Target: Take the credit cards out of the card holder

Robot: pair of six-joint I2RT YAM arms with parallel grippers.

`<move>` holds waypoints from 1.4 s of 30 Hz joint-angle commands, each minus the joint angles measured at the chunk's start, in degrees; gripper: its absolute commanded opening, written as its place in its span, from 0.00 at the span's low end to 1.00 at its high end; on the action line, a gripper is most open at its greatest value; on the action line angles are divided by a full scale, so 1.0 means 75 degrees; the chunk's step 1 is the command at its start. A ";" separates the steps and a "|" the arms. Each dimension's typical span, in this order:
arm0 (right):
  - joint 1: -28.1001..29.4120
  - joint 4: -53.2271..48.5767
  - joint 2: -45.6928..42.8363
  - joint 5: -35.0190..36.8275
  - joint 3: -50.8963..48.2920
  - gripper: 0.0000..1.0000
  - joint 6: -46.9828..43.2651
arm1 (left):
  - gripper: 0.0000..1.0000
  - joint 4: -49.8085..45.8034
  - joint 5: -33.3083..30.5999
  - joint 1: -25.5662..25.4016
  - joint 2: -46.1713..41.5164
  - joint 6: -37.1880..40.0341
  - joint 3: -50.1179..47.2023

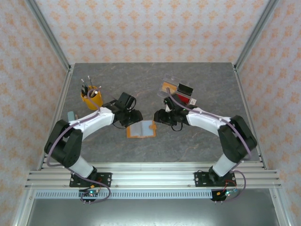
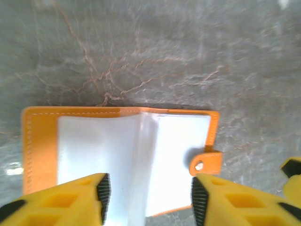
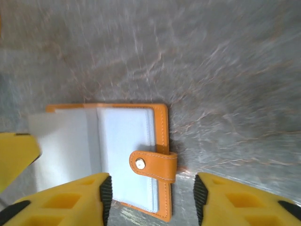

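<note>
One unfolded card holder [image 1: 141,128], one left gripper [image 2: 148,200] and one right gripper [image 3: 153,197] beside it, both wide and empty.

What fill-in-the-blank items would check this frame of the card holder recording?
1. The card holder lies ___ on the table.
2. Its tab clasp is coloured ___.
3. The cup of pens stands nearer the ___ arm.
4. The left gripper, jaws apart, holds ___.
Missing words: open; orange; left; nothing.
</note>
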 commanded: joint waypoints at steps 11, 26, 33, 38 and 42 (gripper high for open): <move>-0.0911 -0.1091 -0.3538 0.5322 -0.0098 1.00 -0.1324 | 1.00 -0.2480 -0.4192 0.0518 -0.2701 0.1250 0.0939; -0.1898 0.1105 -0.4644 0.8004 -0.1797 1.00 -0.2809 | 1.00 0.0520 -0.7905 0.0908 -0.4153 0.2336 -0.1843; -0.2735 0.2586 -0.4446 0.7628 -0.3059 1.00 -0.2609 | 1.00 0.2899 -0.8276 0.1193 -0.4064 0.2879 -0.3482; -0.3129 0.3214 -0.3643 0.7365 -0.3372 1.00 -0.2605 | 1.00 0.4301 -0.7741 0.1683 -0.3833 0.3893 -0.3799; -0.3323 0.4057 -0.2922 0.7332 -0.3621 1.00 -0.2781 | 1.00 0.5235 -0.7509 0.2002 -0.3297 0.4731 -0.3998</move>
